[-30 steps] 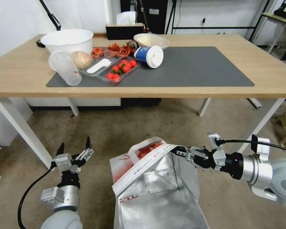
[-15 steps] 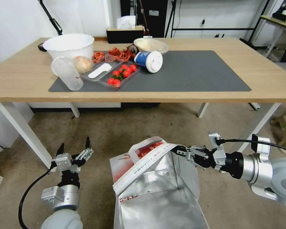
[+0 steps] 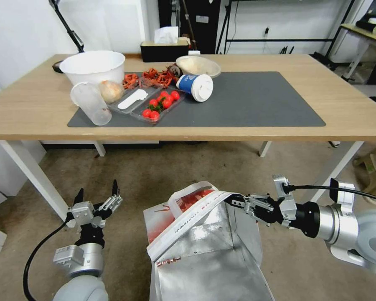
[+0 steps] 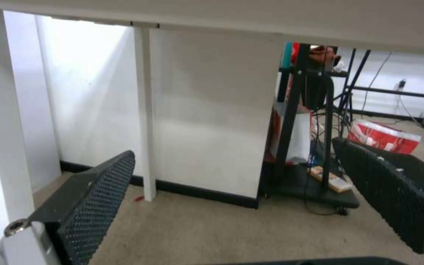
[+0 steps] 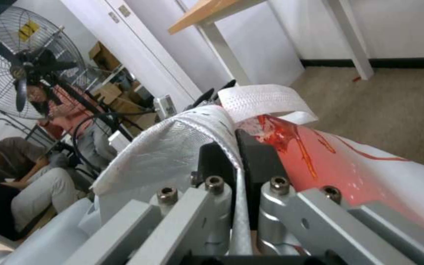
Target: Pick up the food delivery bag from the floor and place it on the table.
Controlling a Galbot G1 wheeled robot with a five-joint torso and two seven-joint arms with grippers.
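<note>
Food delivery bag (image 3: 204, 238), below the counter's (image 3: 37, 113) near edge, right gripper (image 3: 234, 201) jaws clamped on its rim; soft foil-lined walls likely light, floppy, better held by strap handles (image 3: 184, 196); left gripper (image 3: 97, 199) jaws apart.

A robotics lab or workshop room. A light-wood table (image 3: 355, 113) on white legs stands on a stained beige floor (image 3: 163, 171), with tripods and black metal racks (image 3: 280, 39) along the white wall, trailing cables, a large pedestal fan (image 5: 23, 59) and stacked cardboard boxes (image 5: 109, 90) behind.
</note>
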